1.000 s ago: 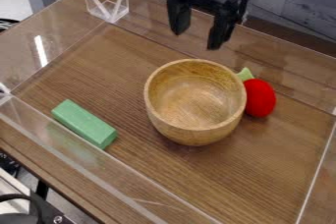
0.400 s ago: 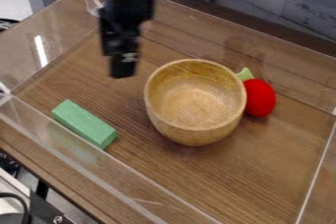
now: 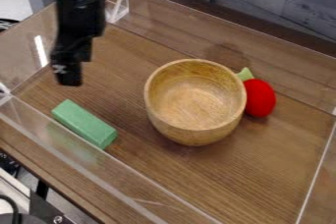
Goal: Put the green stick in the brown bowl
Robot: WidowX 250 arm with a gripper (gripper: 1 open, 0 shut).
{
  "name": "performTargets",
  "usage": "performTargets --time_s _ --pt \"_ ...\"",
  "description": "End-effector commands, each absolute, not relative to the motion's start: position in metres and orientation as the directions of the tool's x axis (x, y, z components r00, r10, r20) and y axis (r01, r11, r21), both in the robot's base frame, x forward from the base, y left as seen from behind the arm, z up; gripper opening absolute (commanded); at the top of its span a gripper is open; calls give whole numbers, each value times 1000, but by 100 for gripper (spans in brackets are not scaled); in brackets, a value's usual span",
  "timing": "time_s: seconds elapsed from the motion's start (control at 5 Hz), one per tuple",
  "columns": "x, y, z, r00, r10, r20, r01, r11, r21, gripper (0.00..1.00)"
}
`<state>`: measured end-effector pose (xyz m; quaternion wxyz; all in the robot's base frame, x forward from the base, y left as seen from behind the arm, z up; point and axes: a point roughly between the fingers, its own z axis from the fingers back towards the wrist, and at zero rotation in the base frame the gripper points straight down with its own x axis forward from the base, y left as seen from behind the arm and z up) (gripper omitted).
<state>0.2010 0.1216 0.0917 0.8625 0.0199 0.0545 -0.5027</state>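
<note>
Arm swung from behind brown bowl leftward; fingers rolled, now above green stick.

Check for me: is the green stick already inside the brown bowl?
No, the green stick lies flat on the wooden surface, apart from the brown bowl, whose inside is empty.

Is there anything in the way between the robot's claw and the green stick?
No. The gripper hangs open just above and behind the green stick, with only bare wooden table between them. The brown bowl and red ball sit off to the side.
</note>
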Motion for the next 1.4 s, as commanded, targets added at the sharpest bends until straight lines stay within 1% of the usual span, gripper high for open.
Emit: performTargets --time_s 0.0,0.2,0.8,1.0,1.2 --pt "196 132 92 294 -951 -100 956 293 28 100" --pt "195 135 80 150 -985 -85 989 148 30 100" --pt "196 131 41 31 -997 -64 999 31 12 100" --pt "196 130 33 -9 -998 -59 1000 -9 8 100" --pt "197 126 30 -41 -998 -53 999 -41 6 100"
